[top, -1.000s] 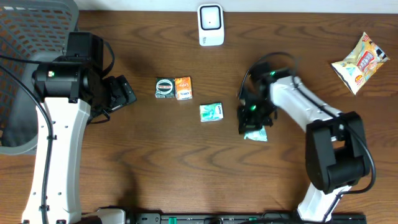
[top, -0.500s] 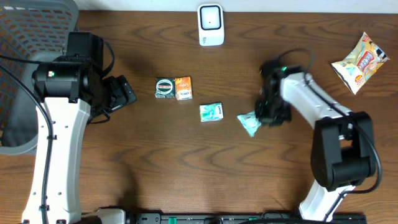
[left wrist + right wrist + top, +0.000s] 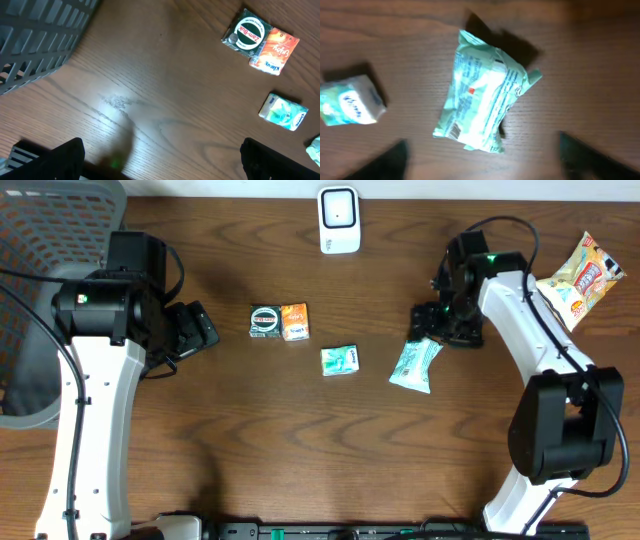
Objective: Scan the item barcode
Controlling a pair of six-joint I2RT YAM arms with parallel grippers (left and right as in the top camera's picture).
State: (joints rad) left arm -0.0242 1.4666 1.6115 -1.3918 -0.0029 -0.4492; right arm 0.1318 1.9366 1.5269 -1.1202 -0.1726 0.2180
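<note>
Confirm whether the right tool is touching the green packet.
Apart. Right wrist view: bare table separates the green packet from both open fingers of the right tool.

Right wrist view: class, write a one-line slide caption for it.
Green plastic packet lying free on the wooden table beneath the open right gripper, a smaller green pack nearby.

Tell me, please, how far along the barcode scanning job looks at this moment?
Done: nothing confirms a scan. In hand: nothing; the green packet lies free on the table beside the open right claw, apart from the white scanner. Left: pick it up and present it to the scanner; the left claw idles open.
</note>
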